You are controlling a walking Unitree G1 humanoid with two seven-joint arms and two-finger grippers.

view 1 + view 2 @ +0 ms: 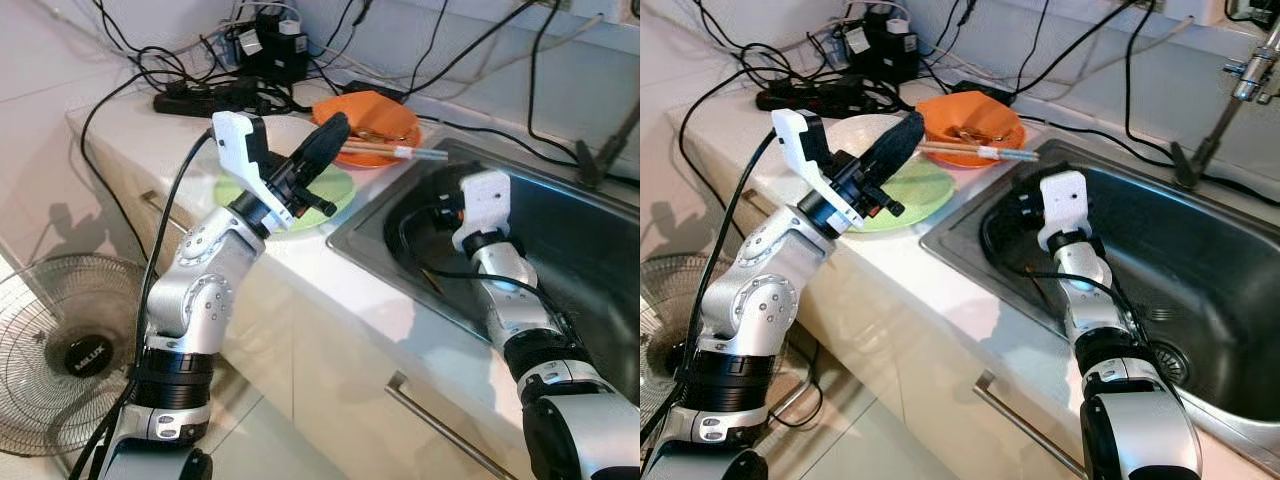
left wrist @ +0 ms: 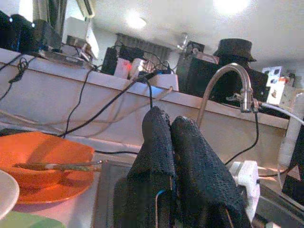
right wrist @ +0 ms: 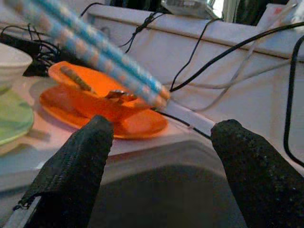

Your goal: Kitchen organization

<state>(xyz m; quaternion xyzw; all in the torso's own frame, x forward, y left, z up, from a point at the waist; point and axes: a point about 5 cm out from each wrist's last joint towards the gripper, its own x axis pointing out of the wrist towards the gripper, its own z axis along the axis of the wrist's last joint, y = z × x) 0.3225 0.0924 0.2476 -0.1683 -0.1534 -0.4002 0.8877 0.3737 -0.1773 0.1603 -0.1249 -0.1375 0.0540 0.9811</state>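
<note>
Sink (image 1: 1200,250) rim lies beyond right gripper (image 3: 161,175) fingertips

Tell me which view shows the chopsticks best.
The right eye view: the chopsticks stick out from the left gripper, above the orange bowl. The left eye view shows the same. The right wrist view has them close but blurred; the left wrist, dim.

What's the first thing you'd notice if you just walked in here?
Probably the bright orange bowl on its orange plate at the back of the counter, and the chopsticks sticking out from the left gripper toward the sink. Next, the left gripper, shut, hangs over a green plate, while the right gripper, open, reaches from inside the sink toward the chopsticks.
</note>
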